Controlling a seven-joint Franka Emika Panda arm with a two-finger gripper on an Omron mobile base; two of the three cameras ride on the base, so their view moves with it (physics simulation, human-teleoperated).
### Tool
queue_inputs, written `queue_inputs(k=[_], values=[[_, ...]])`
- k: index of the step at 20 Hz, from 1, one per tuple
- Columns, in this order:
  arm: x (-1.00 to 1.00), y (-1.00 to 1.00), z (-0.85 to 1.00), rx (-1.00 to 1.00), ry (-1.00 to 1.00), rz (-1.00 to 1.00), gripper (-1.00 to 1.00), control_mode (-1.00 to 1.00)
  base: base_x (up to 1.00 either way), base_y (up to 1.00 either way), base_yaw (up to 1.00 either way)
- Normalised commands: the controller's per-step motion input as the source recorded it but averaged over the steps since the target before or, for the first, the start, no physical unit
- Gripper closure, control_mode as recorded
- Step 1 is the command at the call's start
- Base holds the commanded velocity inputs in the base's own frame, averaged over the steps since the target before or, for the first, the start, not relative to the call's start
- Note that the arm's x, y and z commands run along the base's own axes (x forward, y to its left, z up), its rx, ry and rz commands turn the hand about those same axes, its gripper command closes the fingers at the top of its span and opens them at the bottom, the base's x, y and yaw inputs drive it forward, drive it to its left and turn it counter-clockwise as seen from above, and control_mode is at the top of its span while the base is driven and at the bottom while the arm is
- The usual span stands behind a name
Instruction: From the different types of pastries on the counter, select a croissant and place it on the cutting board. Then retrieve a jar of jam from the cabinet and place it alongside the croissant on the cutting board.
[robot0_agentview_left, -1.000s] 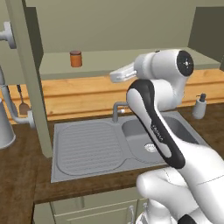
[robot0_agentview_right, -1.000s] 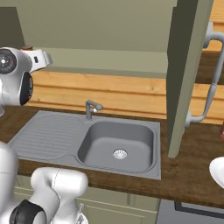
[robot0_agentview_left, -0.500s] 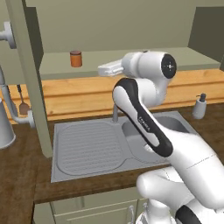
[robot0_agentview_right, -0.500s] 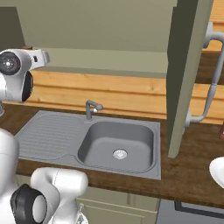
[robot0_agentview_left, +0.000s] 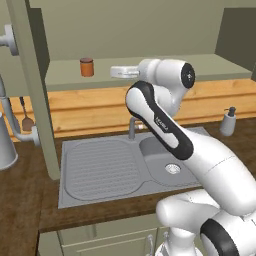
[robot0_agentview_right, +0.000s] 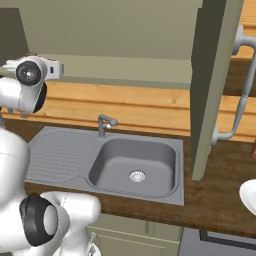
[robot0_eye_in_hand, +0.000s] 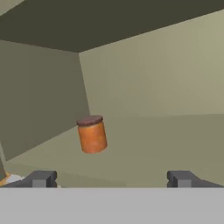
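Reaching leftward inside the cabinet (robot0_agentview_left: 150, 70), the gripper (robot0_agentview_left: 113, 72) in the left base view has advanced from its position a second ago and now sits closer to the jar of jam (robot0_agentview_left: 87, 67), which stands upright on the cabinet floor, still apart from it. Right base view: the arm's wrist has shifted rightward at the cabinet's lower edge; the sink (robot0_agentview_right: 135, 160) and faucet (robot0_agentview_right: 103, 124) are unchanged. Hand view: the fingertips (robot0_eye_in_hand: 40, 178) stand wide apart, nothing between them, with the jar ahead and left of centre.
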Motion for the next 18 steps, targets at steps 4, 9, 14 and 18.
queue_inputs(k=[4, 9, 14, 18], values=[[0.34, 0.09, 0.00, -0.04, 0.08, 0.00, -1.00, -1.00, 0.00, 0.00, 0.00], [0.11, 0.42, 0.04, -0.07, 0.02, 0.00, -1.00, -1.00, 0.00, 0.00, 0.00], [0.27, 0.41, 0.13, -0.05, 0.00, 0.00, -1.00, -1.00, 0.00, 0.00, 0.00], [0.38, 0.26, 0.02, -0.03, 0.00, 0.00, -1.00, -1.00, 0.00, 0.00, 0.00]])
